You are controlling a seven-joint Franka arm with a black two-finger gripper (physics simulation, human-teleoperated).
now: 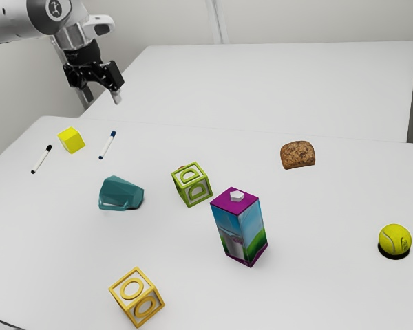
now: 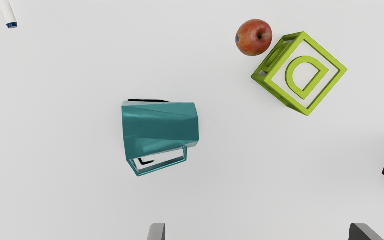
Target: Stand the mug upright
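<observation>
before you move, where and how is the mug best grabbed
The mug lies on its side, so I'd come down from above and close across its body, near the narrower end. The handle juts from one flank but stops short of that end, so it should hinder a finger less there.

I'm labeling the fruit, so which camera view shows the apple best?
The wrist view: it shows the whole apple from above, stem hollow and sticker included. In the exterior view, the green D block hides all but a sliver.
</observation>
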